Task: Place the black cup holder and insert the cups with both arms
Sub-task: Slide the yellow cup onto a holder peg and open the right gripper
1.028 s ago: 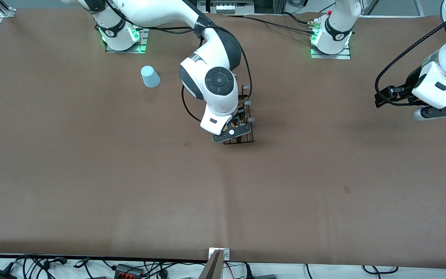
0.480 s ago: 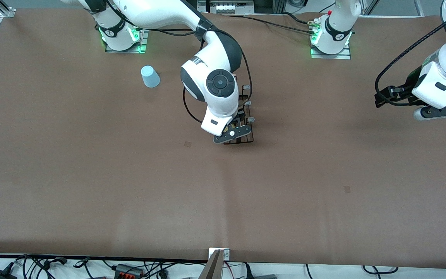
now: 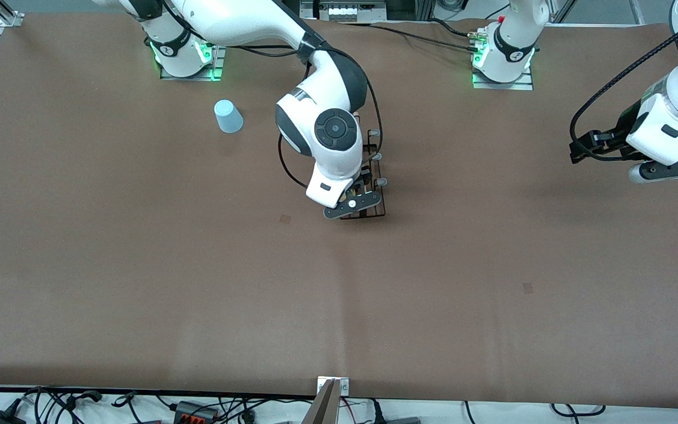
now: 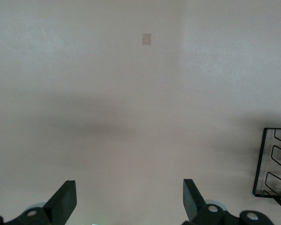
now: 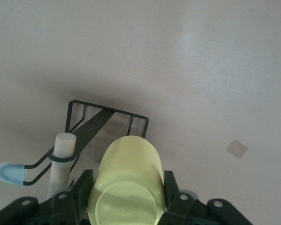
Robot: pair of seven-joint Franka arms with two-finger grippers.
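Note:
The black cup holder (image 3: 375, 207) stands mid-table, mostly hidden under the right arm's hand. My right gripper (image 3: 358, 188) is over it, shut on a yellow cup (image 5: 129, 180) held by its sides. In the right wrist view the holder's wire base (image 5: 108, 116), wooden rod (image 5: 63, 146) and a pale prong tip (image 5: 9, 172) show just below the cup. My right gripper (image 5: 127, 182) grips near the cup's bottom. A light blue cup (image 3: 228, 116) stands upside down near the right arm's base. My left gripper (image 3: 578, 151) waits open at the left arm's end (image 4: 127, 197). No mint green cup is in view.
Small tan marks lie on the brown table (image 3: 285, 218) (image 3: 528, 287). A corner of the holder (image 4: 271, 164) shows in the left wrist view. Cables (image 3: 198, 407) run along the table edge nearest the front camera. The arm bases (image 3: 186, 56) (image 3: 504, 59) stand along the farthest edge.
My right arm has shifted slightly with the yellow cup, staying over the holder. The left arm and the light blue cup have not moved.

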